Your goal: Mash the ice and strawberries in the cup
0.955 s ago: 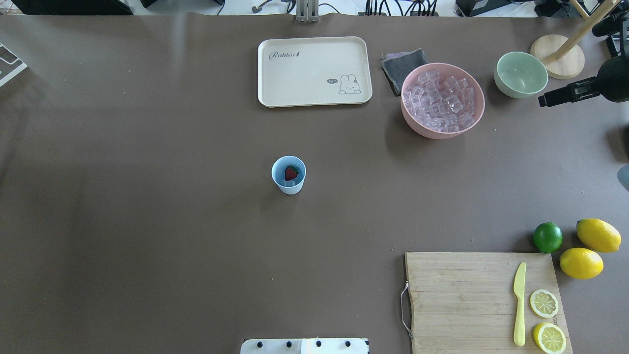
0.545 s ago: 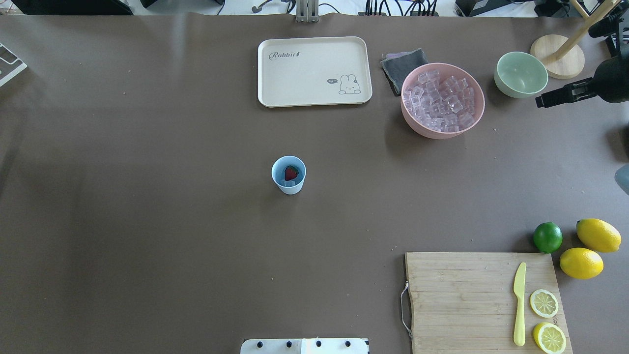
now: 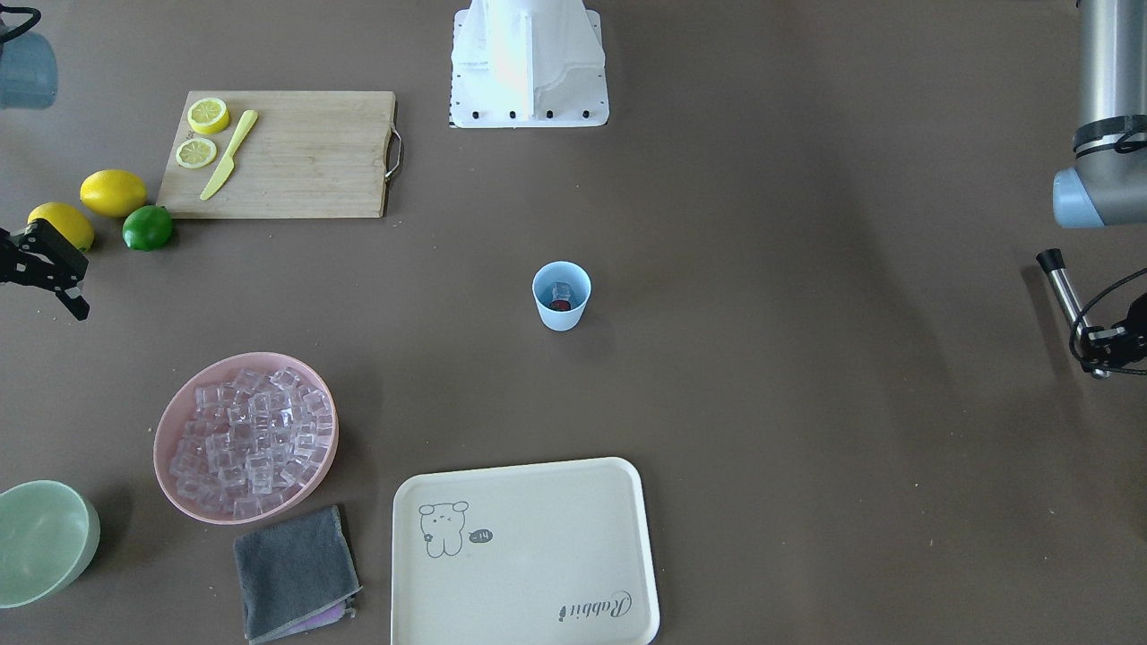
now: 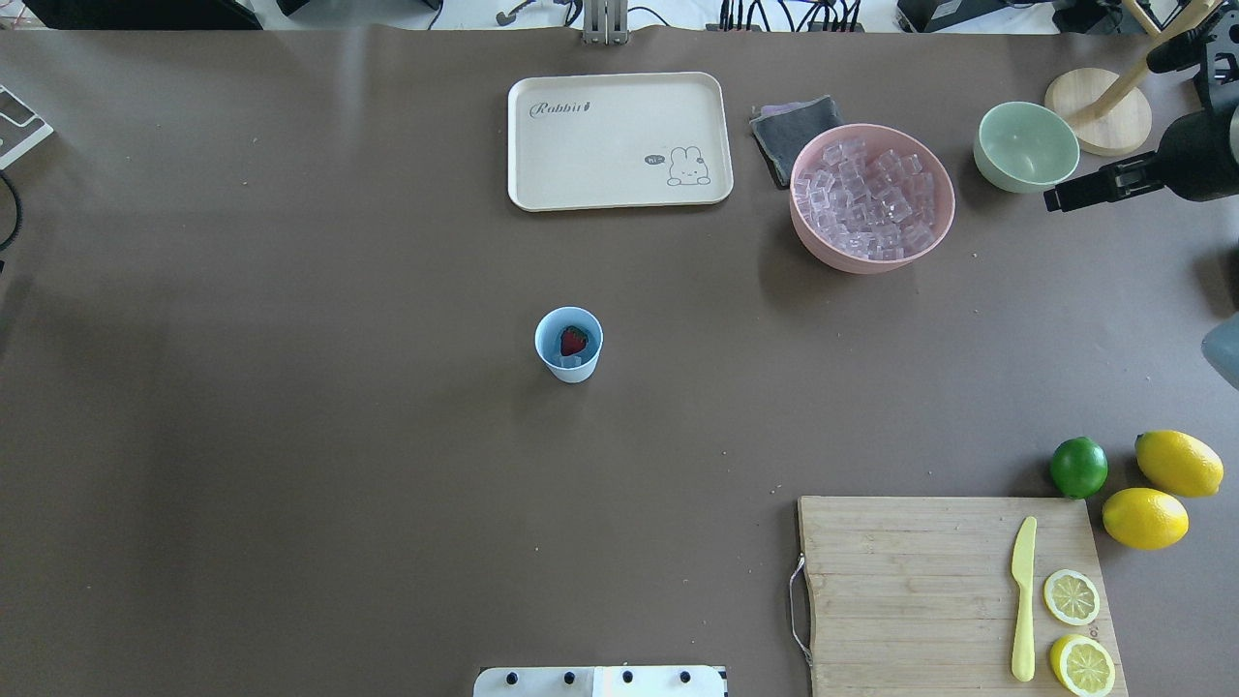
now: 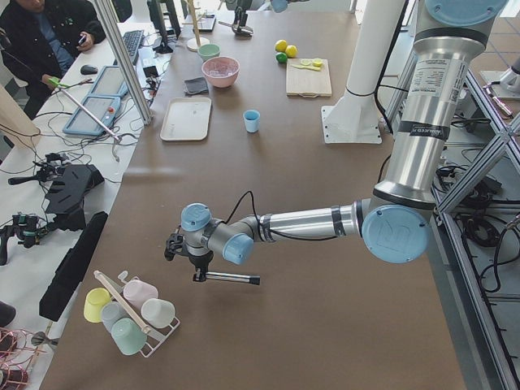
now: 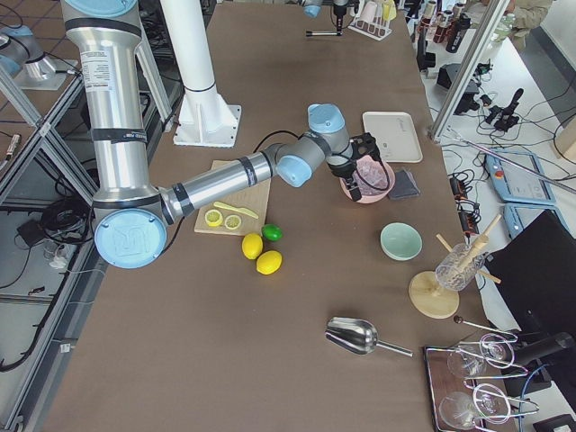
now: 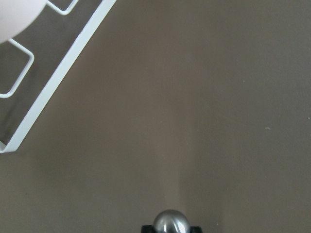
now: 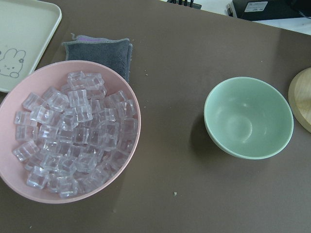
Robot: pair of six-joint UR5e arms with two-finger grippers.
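The cup (image 4: 568, 366) was found upright at the middle of the table (image 4: 290, 436), well apart from both grippers. The strawberry (image 4: 574, 340) was lying inside it with a few cubes of ice (image 3: 562, 290) beside the berry. Loading was therefore judged complete and mashing not yet begun. The left gripper (image 3: 1098, 349) was clenched on a metal muddler (image 3: 1065, 300), which was grasped near one end so that the long shaft projected to one side of the gripper. This hold was judged to leave enough free shaft to be lowered into the narrow cup without the rim being fouled, once the tool had been turned upright. A white wire rack (image 7: 58, 82) was noted just beside and below that gripper. The right gripper (image 4: 1057, 199) appeared released, with nothing held. It was positioned above the gap between the pink bowl (image 8: 137, 116) of spare ice and the green bowl (image 8: 245, 124), both just beneath it. It was judged to be kept clear of the muddler's path, and available to steady the light cup, which could be tipped by an off-centre thrust.
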